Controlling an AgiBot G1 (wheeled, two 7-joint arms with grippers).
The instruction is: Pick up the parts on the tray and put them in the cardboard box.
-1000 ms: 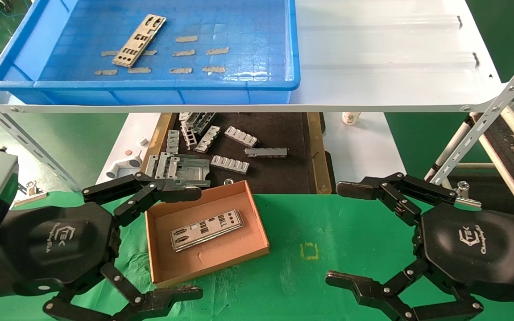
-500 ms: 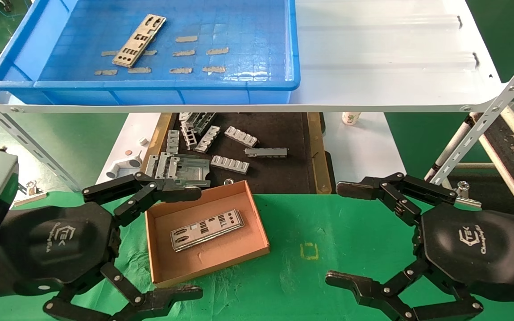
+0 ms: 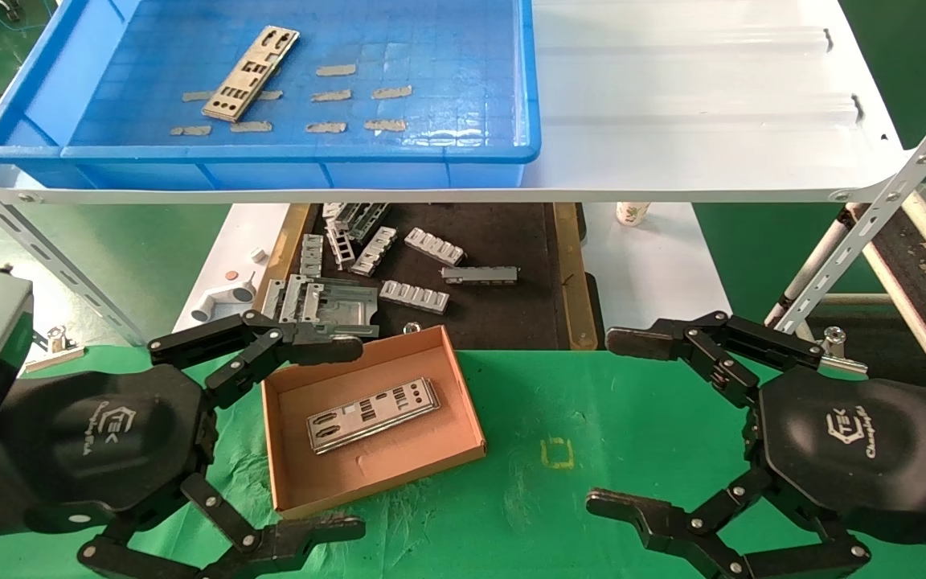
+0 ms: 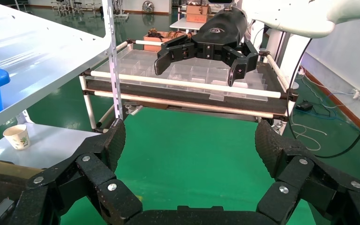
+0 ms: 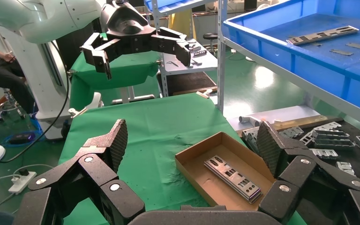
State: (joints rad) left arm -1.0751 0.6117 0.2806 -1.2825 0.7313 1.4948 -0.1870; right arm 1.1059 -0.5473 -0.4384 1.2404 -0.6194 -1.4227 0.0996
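Parts: one silver plate (image 3: 251, 73) lies flat in the tray (image 3: 294, 165), toward its far left area, among small grey tape strips (image 3: 348, 95); a second plate (image 3: 372, 415) lies flat on the floor of the cardboard box (image 3: 294, 482), angled across it; the same plate shows in the right wrist view (image 5: 232, 178).

Cardboard box sits on the green cloth (image 3: 608, 434), below and nearer the robot than the tray; tray rests on a white shelf (image 3: 696, 104) raised above the box; between them, lower down, a black-surfaced tray (image 3: 511, 241) holds grey ribbed blocks (image 3: 415, 296).

Left gripper (image 3: 346, 438) hangs just left of the box, fingers spread wide, grasping nothing; its upper fingertip reaches over the box's far left corner, its lower one lies near the box's near edge.

Right gripper (image 3: 616, 426) hangs well right of the box over the cloth, fingers also spread wide and empty.
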